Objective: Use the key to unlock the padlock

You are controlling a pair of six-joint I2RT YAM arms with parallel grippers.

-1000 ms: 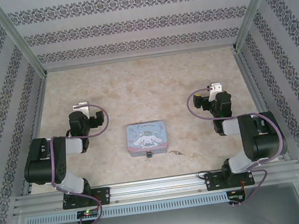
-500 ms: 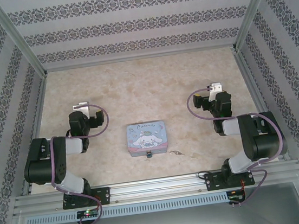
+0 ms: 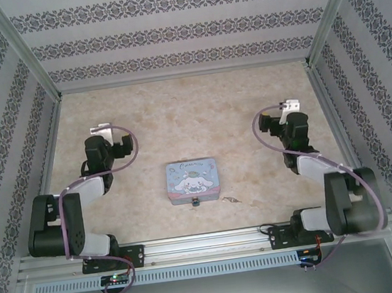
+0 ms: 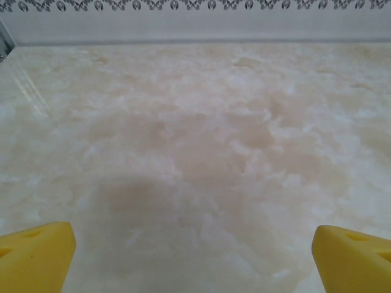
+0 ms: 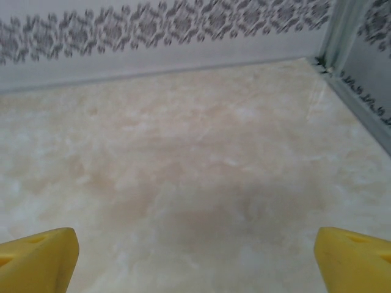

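Tin (image 3: pixel 193 180) sits mid-table, toward near rail (image 3: pixel 208 241). Padlock (image 3: pixel 195 203) at tin's near edge, touching or just beside it. Key (image 3: pixel 230 200), pale sliver, lies flat just right of padlock, apart from tin.

Left gripper (image 4: pixel 194 259) out left of tin, jaws spread wide, yellow fingertips (image 4: pixel 33 256) at frame corners, holding nothing. Right gripper (image 5: pixel 195 256) out right, equally wide, nothing held. Both well apart from padlock.

Bare table (image 3: pixel 192 111) between grippers and back to patterned wall (image 3: pixel 182 30); side walls close by each arm.
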